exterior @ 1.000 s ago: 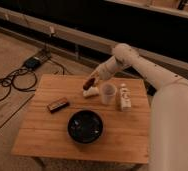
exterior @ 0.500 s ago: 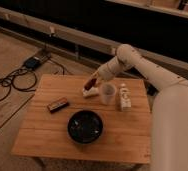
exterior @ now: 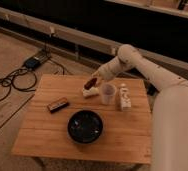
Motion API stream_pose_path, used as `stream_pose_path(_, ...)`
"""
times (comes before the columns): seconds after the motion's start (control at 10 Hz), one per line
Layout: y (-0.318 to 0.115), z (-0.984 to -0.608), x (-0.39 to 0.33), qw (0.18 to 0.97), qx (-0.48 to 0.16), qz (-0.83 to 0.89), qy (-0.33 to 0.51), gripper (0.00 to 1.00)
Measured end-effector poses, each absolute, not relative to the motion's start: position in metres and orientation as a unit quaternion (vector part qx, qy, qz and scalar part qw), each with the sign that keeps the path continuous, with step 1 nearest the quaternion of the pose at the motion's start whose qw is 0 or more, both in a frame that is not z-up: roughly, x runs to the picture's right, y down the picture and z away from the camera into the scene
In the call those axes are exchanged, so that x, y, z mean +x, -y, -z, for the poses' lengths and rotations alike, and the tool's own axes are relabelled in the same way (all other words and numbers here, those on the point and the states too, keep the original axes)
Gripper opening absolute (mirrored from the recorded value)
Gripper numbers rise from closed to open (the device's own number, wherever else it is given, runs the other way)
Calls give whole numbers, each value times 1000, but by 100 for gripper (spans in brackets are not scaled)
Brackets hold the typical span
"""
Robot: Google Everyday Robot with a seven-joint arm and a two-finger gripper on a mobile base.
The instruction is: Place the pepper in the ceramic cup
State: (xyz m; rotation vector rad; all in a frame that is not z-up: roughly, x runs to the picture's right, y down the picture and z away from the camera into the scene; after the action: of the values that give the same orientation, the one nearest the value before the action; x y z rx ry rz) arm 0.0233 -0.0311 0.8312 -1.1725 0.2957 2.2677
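Currently: black bowl (exterior: 85, 126) sits nearest me on the desk (exterior: 47, 135), with a dark block (exterior: 58, 105) behind it to the left in my view. Further back, the ceramic cup (exterior: 107, 93) stands upright and a white bottle (exterior: 123, 96) is just beside it. I read the claw (exterior: 93, 82) as clenched on the pepper (exterior: 90, 83), held just left of the cup, not inside it. Cables (exterior: 7, 85) lie on the floor beyond.

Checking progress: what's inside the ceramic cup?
The ceramic cup shows nothing above its rim; its bottom is hidden by its wall. The pepper is outside, beside it, in the shut pincer.
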Motion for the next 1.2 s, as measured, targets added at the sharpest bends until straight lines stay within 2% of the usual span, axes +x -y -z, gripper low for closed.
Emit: stream_pose_path(1.2, 19, -812, 72, 34, -501, -851, -155, 0)
